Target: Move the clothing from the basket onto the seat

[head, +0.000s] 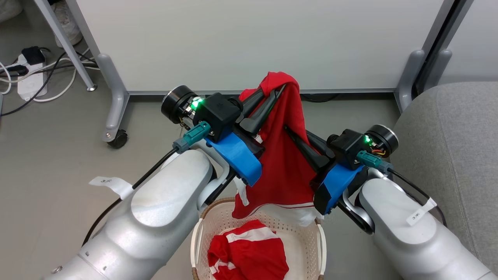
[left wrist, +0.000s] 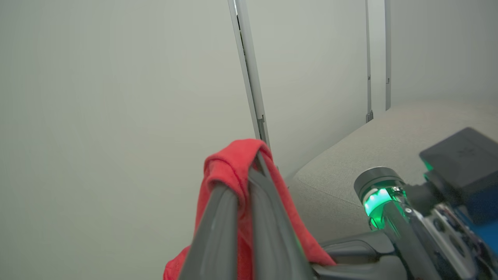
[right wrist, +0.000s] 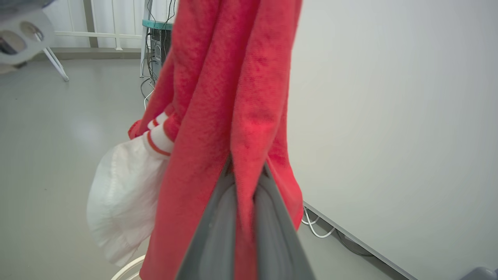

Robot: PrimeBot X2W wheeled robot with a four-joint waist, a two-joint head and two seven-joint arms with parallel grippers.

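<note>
One red garment (head: 284, 171) with white trim hangs above the cream basket (head: 196, 241), stretched between both grippers. My left gripper (head: 277, 92) is shut on its top fold, and in the left wrist view the red cloth (left wrist: 233, 163) drapes over that gripper's own tips (left wrist: 251, 163). My right gripper (head: 290, 132) is shut on the garment's middle; the right wrist view has the fabric (right wrist: 218, 97) pinched between its fingers (right wrist: 245, 171), with a white part (right wrist: 120, 194) hanging lower. A second red garment (head: 249, 254) lies in the basket. The grey seat (head: 447, 147) is at the right.
A white partition panel (head: 253, 39) stands close behind on grey legs, with a caster (head: 116, 138) at the left. A power strip and cables (head: 31, 81) lie on the grey floor at far left. The basket's rim (right wrist: 128, 268) shows below the hanging cloth.
</note>
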